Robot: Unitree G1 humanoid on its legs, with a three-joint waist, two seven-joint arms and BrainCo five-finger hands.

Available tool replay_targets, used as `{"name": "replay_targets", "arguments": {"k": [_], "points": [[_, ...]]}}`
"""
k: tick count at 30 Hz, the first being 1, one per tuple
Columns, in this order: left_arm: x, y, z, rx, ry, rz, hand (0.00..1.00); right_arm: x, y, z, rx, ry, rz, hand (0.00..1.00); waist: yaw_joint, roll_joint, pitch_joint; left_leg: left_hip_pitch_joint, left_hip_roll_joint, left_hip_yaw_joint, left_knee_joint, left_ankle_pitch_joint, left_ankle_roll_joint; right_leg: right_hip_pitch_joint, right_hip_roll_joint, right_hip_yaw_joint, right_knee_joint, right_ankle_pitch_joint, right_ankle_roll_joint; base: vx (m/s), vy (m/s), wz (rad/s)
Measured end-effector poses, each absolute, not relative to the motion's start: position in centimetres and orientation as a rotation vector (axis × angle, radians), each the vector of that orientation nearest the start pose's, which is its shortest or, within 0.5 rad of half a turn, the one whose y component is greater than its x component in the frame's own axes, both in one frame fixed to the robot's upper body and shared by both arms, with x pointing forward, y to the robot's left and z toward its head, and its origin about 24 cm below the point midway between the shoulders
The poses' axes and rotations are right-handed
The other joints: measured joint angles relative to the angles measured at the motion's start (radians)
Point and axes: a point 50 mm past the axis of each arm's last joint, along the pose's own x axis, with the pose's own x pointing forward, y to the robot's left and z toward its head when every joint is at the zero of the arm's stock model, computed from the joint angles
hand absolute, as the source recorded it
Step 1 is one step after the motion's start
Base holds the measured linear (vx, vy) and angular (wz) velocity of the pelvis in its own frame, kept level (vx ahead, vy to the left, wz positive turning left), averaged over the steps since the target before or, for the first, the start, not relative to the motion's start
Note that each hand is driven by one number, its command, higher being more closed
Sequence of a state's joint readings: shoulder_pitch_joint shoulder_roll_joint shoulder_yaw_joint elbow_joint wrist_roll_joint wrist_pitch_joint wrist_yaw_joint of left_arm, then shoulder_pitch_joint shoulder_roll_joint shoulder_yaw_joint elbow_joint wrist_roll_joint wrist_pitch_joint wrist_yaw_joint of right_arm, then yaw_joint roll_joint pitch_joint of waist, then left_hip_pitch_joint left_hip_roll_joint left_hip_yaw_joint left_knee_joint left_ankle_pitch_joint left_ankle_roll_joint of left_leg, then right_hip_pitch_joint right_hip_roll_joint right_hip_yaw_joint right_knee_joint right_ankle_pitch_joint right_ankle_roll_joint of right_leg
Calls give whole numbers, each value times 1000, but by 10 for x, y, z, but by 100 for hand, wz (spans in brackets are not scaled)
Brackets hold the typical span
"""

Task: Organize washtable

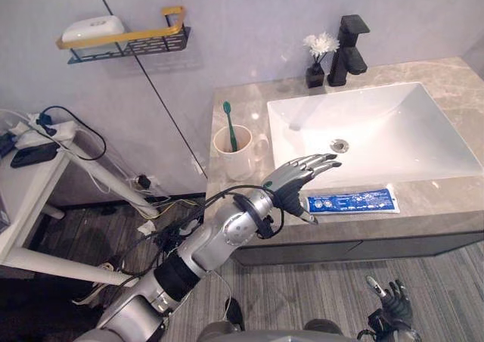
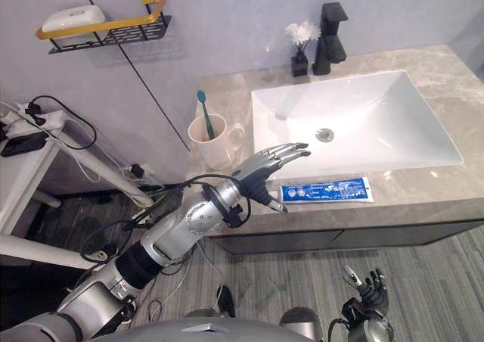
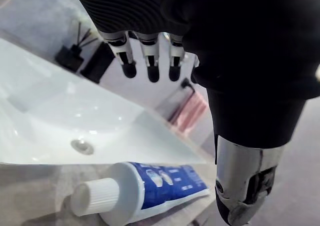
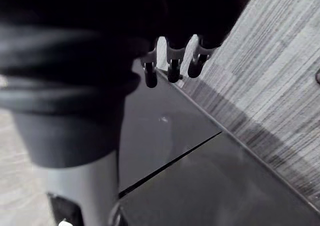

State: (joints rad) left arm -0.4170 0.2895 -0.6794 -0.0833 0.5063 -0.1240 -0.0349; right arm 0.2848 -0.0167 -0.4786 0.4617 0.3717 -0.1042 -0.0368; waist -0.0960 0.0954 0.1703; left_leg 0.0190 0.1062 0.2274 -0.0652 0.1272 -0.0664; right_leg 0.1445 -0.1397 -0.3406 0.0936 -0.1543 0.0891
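1. Far left, a white side table [image 1: 34, 172] holds a dark flat thing I cannot make out.
2. On the wall to its right hangs one black wire shelf [image 1: 144, 45] with a yellow rail. One white rounded soap box [image 1: 92, 29] lies at the shelf's left end, and the rest of the shelf is bare.
3. On the stone countertop [image 1: 446, 198], just left of the sink, stands one cream mug [image 1: 234, 157]. One green toothbrush [image 1: 230, 126] stands in it, head up and leaning on the rim.
4. My left hand [image 1: 299, 177] hovers over the near left part of the countertop, to the right of the mug. The fingers are stretched out straight and the thumb points down. It is released and grasps nothing.
5. One blue-and-white toothpaste tube [image 3: 150, 186] lies flat along the near edge of the countertop, in front of the sink. Its white cap points left, under my left hand. My thumb hangs close to the cap end but is not closed on it.
6. One small black vase [image 1: 315, 75] stands at the far edge and holds white flowers [image 1: 321, 43].
7. One black faucet [image 1: 348, 51] stands just right of the vase.
8. One white rectangular sink [image 1: 423, 122] has one metal drain [image 1: 340, 145] in its bottom.
9. My right hand [image 1: 393, 306] hangs low at the near right, above the grey floor, fingers relaxed and holding nothing.
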Motion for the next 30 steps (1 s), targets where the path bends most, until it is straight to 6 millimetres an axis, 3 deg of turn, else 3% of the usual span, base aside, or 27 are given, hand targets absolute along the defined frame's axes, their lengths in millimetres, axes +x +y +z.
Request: {"name": "replay_targets", "arguments": {"k": [18,30], "points": [[250,30,104,899,-569,-793,0,102,-271,-89,338,500,-724,0,-3,20,-11,3,1,-1,9,0,0,4,-1,0,4,-1,-1,0,0,0],[257,25,98,935,-544,-821,0,101,-267,-90,333,512,-705,0,-5,27,-11,2,0,-1,9,0,0,1,-3,1,4,-5,-2,0,0,0]]}}
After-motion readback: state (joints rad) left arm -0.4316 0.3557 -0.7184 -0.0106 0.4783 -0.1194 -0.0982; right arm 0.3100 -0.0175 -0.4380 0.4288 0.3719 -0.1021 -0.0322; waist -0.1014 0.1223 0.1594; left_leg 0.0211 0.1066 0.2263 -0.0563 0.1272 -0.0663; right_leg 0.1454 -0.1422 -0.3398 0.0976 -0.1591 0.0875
